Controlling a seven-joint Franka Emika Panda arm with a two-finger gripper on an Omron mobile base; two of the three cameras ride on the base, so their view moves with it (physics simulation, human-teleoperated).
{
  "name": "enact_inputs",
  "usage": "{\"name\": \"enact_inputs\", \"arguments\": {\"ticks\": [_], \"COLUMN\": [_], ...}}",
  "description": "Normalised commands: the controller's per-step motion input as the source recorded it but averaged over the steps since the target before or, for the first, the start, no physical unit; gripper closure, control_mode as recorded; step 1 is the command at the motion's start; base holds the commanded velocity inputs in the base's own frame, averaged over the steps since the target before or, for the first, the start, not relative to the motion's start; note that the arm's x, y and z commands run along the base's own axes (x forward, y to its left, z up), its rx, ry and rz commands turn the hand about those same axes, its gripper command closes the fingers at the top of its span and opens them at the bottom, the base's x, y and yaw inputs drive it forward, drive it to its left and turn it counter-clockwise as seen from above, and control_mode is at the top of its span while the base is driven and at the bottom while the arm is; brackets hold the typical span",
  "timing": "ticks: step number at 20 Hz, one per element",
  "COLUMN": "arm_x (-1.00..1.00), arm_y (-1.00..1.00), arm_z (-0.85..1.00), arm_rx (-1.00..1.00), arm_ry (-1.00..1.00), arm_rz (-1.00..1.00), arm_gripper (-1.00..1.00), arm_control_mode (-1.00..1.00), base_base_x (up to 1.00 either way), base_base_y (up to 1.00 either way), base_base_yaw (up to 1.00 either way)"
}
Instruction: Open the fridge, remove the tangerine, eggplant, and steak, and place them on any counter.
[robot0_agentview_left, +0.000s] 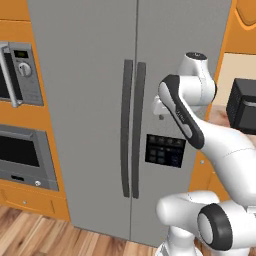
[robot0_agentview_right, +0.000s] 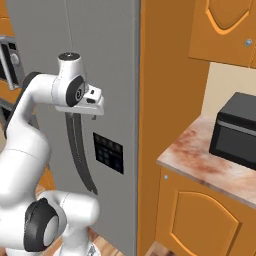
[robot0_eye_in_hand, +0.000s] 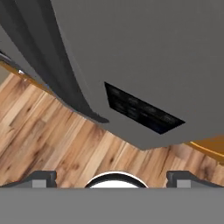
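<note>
Fridge (robot0_agentview_left: 90, 100) doors closed; hand (robot0_eye_in_hand: 112, 176) open near handles (robot0_agentview_left: 132, 125); counter (robot0_agentview_right: 200, 155) right.

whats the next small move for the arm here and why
Probably bring the open tool onto the right-hand long dark vertical handle of the tall grey two-door fridge. Both doors look shut, the tool holds nothing, and it sits near the dark control panel, beside the handles.

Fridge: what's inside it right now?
Cannot tell: both doors of the fridge are shut, covering the interior. Visible are only its two dark handles and the dark control panel. The gripper is open.
</note>
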Motion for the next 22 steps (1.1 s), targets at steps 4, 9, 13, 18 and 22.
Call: {"name": "enact_inputs", "arguments": {"ticks": [4,9,13,18,22], "arm_x": [-0.11,-0.37,0.05,0.57,0.74], "arm_y": [0.28,1.0,1.0,0.8,0.22], "arm_z": [0.0,0.0,0.0,0.0,-0.02], "arm_rx": [-0.02,-0.16,-0.19,-0.12,-0.11], "arm_ry": [-0.05,-0.21,-0.19,-0.13,-0.07], "arm_rz": [0.01,-0.02,-0.13,-0.22,-0.26], "arm_gripper": [-1.0,-1.0,-1.0,-1.0,-1.0], "arm_control_mode": [-1.0,-1.0,-1.0,-1.0,-1.0], "base_base_x": [0.06,0.0,0.0,0.0,0.0], "base_base_y": [0.06,0.0,0.0,0.0,0.0], "base_base_yaw": [0.03,0.0,0.0,0.0,0.0]}}
